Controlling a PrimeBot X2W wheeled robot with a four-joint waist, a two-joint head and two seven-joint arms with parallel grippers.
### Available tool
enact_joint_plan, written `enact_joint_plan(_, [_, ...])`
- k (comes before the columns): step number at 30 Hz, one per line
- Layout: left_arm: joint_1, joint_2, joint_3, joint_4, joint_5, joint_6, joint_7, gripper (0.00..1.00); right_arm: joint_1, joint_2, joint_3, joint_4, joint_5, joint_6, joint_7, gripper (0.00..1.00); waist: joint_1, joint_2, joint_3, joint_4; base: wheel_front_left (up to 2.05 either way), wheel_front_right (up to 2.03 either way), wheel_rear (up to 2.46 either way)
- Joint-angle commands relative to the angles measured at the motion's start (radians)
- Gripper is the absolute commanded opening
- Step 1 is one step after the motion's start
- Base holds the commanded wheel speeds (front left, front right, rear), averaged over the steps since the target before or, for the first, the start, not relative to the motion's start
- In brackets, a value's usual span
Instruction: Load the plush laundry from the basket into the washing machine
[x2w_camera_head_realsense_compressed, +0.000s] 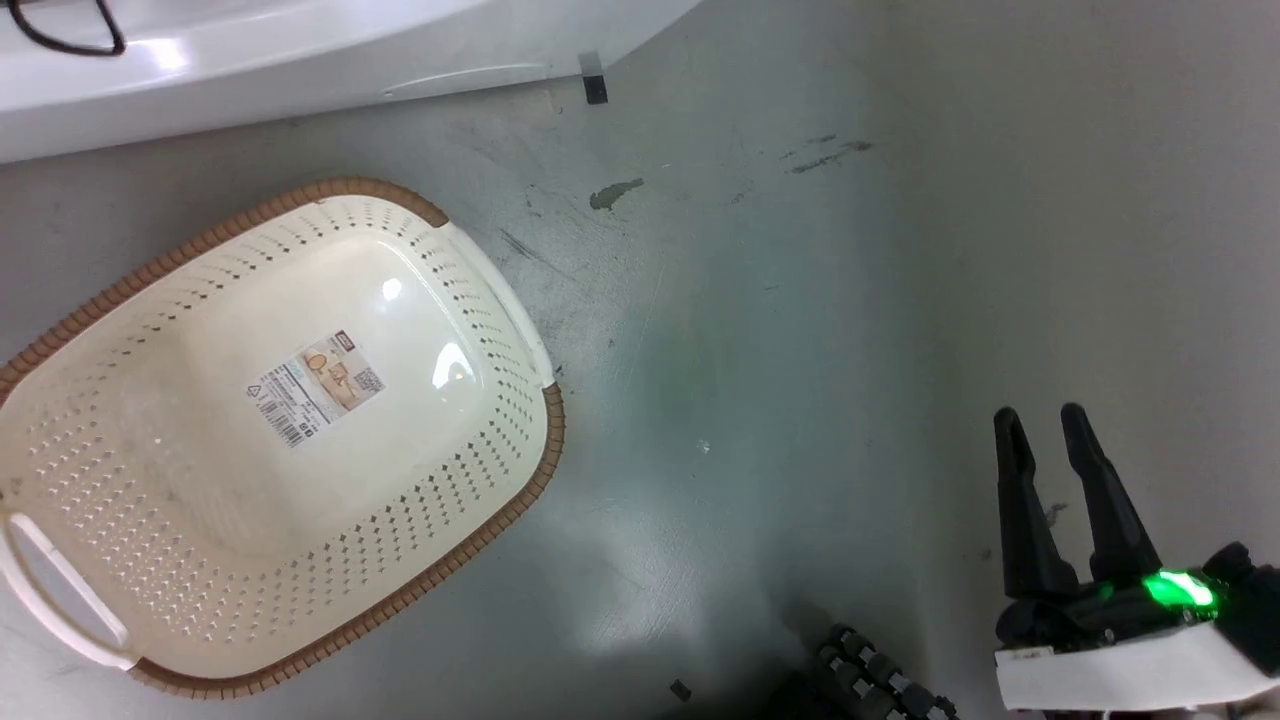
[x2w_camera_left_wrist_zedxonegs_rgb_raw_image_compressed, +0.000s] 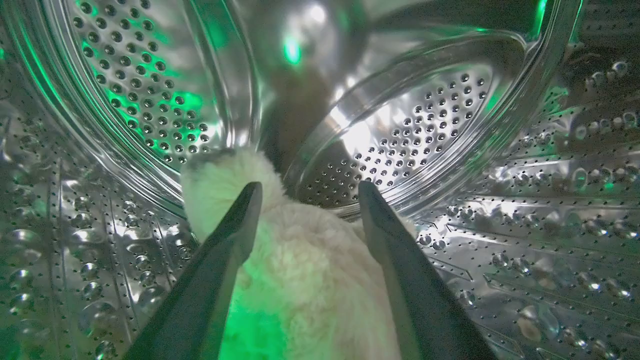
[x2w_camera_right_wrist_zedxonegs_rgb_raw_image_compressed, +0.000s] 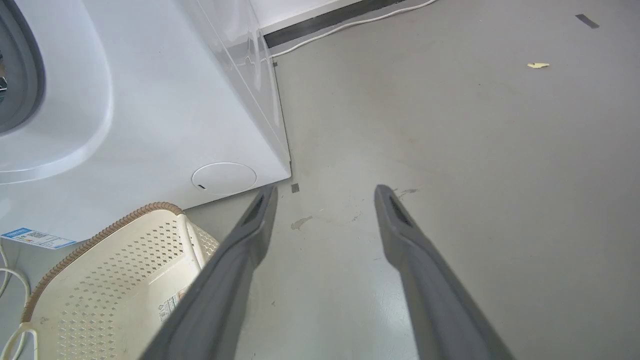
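Grey scuffed floor (x2w_camera_head_realsense_compressed: 850, 300) in front of the washing machine (x2w_camera_right_wrist_zedxonegs_rgb_raw_image_compressed: 150, 100), whose white front runs along the top left of the head view. Beside it stands the basket (x2w_camera_head_realsense_compressed: 340, 188), upright, its long axis running from lower left to upper right of that view, one white handle at each end and the label sticker (x2w_camera_head_realsense_compressed: 315, 388) on its bottom in plain sight. Inside the perforated steel drum (x2w_camera_left_wrist_zedxonegs_rgb_raw_image_compressed: 150, 75) lies the plush laundry (x2w_camera_left_wrist_zedxonegs_rgb_raw_image_compressed: 310, 270), its long axis in line with the fingers of the left pincer (x2w_camera_left_wrist_zedxonegs_rgb_raw_image_compressed: 310, 185) and a rounded end pointing at the drum's back wall. That pincer's fingers stand spread wide on either side of the plush, gripping nothing; whether they brush the pile cannot be told. The right pincer (x2w_camera_head_realsense_compressed: 1038, 410) hangs over bare floor well apart from the basket, fingers parted and empty.
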Motion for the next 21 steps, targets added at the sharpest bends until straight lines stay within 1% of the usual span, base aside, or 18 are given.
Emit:
enact_joint_plan(1, [-0.008,-0.001,0.000,0.003,-0.005,-0.003,0.001,1.00,-0.018,0.000,0.001,0.003,-0.006,-0.001,-0.004,1.00,0.0000,0.0000,-0.002,0.001,0.00,0.00,0.00])
enact_joint_plan(6, [0.010,-0.014,0.003,0.015,-0.026,-0.017,-0.003,1.00,-0.055,0.000,-0.002,0.013,-0.016,-0.001,-0.004,1.00,0.0000,0.0000,-0.019,0.020,0.00,0.00,0.00])
enact_joint_plan(15, [0.103,-0.080,0.005,0.035,-0.068,-0.047,-0.027,1.00,-0.100,0.000,-0.031,0.043,-0.048,-0.001,-0.004,1.00,0.0000,0.0000,-0.090,0.100,0.00,0.00,0.00])
enact_joint_plan(21, [0.192,-0.123,0.004,0.034,-0.084,-0.057,-0.037,1.00,-0.116,0.000,-0.044,0.076,-0.069,-0.001,-0.004,1.00,0.0000,0.0000,-0.155,0.149,0.00,0.00,0.00])
